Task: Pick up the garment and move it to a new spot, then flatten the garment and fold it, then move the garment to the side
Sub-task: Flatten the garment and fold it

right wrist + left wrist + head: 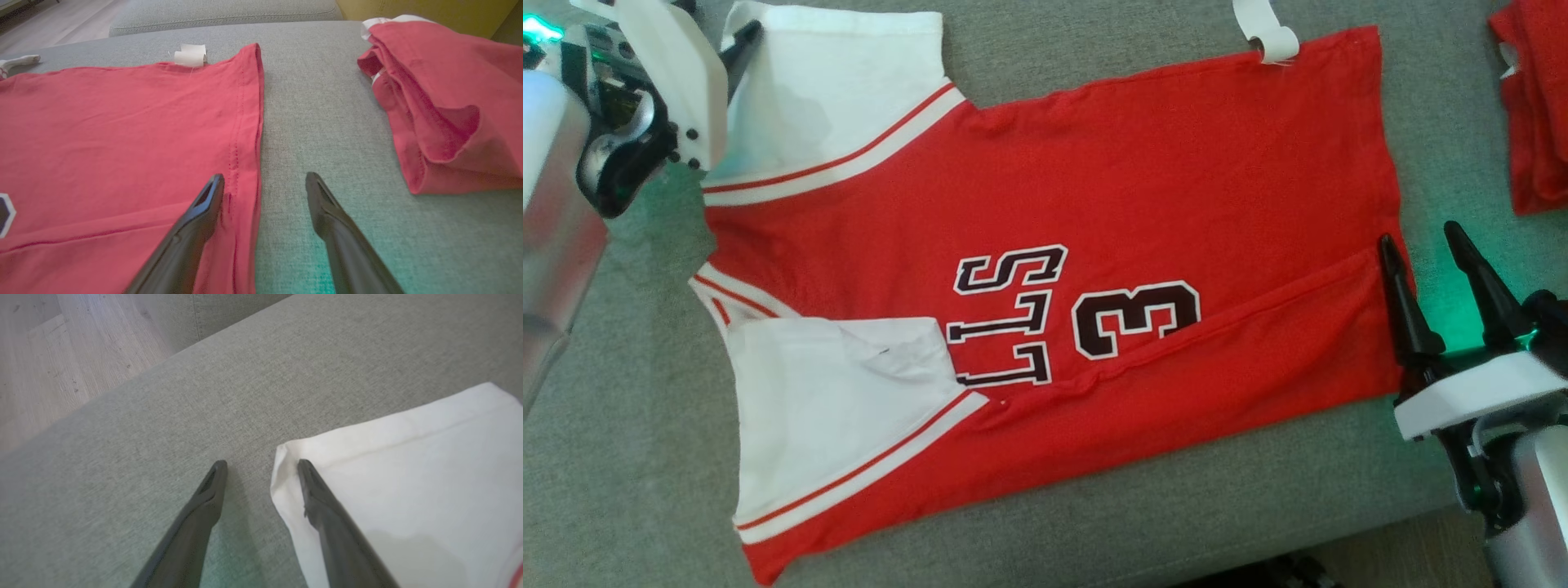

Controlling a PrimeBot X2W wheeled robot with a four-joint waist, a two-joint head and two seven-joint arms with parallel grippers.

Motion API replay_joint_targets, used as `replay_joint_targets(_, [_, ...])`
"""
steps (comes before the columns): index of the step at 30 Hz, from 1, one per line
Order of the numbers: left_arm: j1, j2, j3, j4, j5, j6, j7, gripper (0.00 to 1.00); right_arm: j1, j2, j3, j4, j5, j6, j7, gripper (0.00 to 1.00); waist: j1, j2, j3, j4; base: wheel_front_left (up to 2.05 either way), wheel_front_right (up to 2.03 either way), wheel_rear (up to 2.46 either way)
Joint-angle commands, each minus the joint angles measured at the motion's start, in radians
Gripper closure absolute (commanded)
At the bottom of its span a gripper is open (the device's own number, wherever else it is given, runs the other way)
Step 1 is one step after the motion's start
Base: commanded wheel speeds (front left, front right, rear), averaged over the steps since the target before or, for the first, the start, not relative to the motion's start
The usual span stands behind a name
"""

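Note:
The garment (1094, 204) is a red jersey with white sleeves and dark lettering, spread flat on the grey cushion (621, 425), its lower long side folded over. My left gripper (261, 467) is open at the far white sleeve's (408, 477) corner, one finger over the fabric and the other over the cushion. My right gripper (1421, 237) is open at the hem's (245, 134) near end. One finger rests on the red cloth and the other is over bare cushion. Nothing is held.
A second red garment (445, 106) lies folded on the cushion to the right of the jersey. A white tag (1270, 37) sticks out at the jersey's far edge. Wooden floor (53, 355) shows beyond the cushion's edge.

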Motion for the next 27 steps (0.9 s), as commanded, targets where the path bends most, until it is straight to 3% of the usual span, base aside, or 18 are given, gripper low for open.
replay_joint_targets(1, [-0.046,0.049,0.017,-0.011,-0.01,0.002,-0.009,0.24,0.001,-0.022,0.015,-0.021,0.003,-0.001,-0.011,0.0,0.0,0.0,0.003,-0.004,0.0,0.0,0.0])
replay_joint_targets(2, [-0.049,0.051,0.008,-0.009,-0.015,0.002,-0.012,0.23,0.0,-0.022,0.016,-0.022,0.003,-0.001,-0.011,0.0,0.0,0.0,0.005,-0.007,0.0,0.0,0.0])
replay_joint_targets(4, [-0.055,0.056,-0.006,-0.006,-0.026,0.002,-0.019,0.88,-0.003,-0.022,0.015,-0.024,0.002,-0.001,-0.01,0.0,0.0,0.0,0.011,-0.011,0.0,0.0,0.0])
replay_joint_targets(5, [-0.059,0.059,-0.015,-0.006,-0.033,0.002,-0.021,1.0,-0.004,-0.022,0.014,-0.026,0.002,-0.001,-0.009,0.0,0.0,0.0,0.013,-0.012,0.0,0.0,0.0])
replay_joint_targets(12, [-0.082,0.07,-0.08,-0.009,-0.051,0.002,-0.117,1.0,-0.054,-0.046,0.015,-0.033,0.008,-0.001,0.029,0.0,0.0,0.0,-0.014,0.0,0.0,0.0,0.0])
replay_joint_targets(20, [-0.107,0.054,-0.168,-0.021,-0.074,0.002,-0.203,1.0,-0.234,-0.116,0.059,0.027,0.09,-0.001,0.292,0.0,0.0,0.0,-0.064,0.047,0.0,0.0,0.0])
replay_joint_targets(27, [-0.149,0.05,-0.234,-0.042,-0.092,0.002,-0.253,1.0,-0.415,-0.128,0.118,0.16,0.185,-0.001,0.447,0.0,0.0,0.0,-0.064,0.099,0.0,0.0,0.0])
